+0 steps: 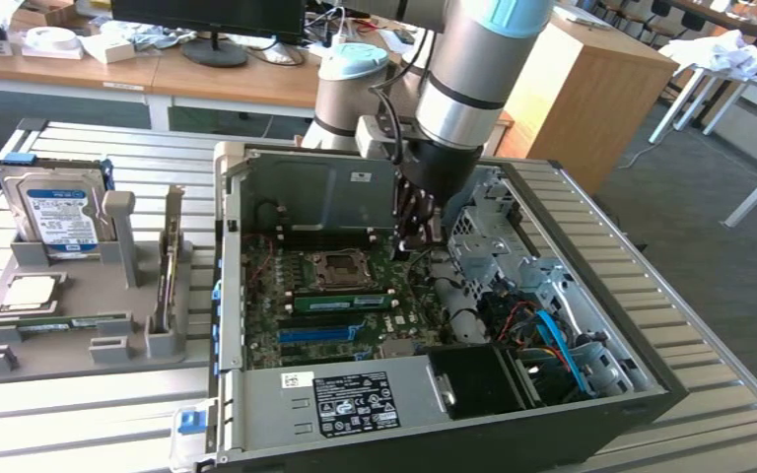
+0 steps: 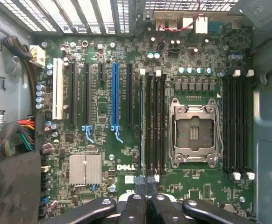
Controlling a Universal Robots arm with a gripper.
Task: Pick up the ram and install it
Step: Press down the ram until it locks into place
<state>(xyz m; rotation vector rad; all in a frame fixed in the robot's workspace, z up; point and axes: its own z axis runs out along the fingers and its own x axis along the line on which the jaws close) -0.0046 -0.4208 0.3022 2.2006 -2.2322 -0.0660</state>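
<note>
Wrist-close first: gripper has its jaws closed tight, fingers pressed together and gripping nothing. It hangs clear above the motherboard, over the end of the group of 4 memory slots between the blue slot and the CPU socket.

The arm stands near-vertical over the open PC case, with the wrist straight and the tool pointing down at the board.

The ram is a green stick standing on edge in that slot group, on the blue-slot side. The wrist view shows it edge-on as a thin pale line. The gripper is not touching it. Cannot tell if it is fully seated.

Edges and room:
- 4 more dark slots sit on the socket's other side.
- The metal drive cage is just beside the gripper on the exterior view's right, a tight side.
- The case back wall is behind the gripper.
- A cable bundle fills the nearer corner on the exterior view's right.
- The case top is open around the arm.

On the exterior view's left, a grey tray sits just beside the case on the slatted table. It holds:
- 1 hard drive, upright
- 1 square silver chip
- 1 other green strip, standing on edge

Farthest back are desks with a monitor.
</note>
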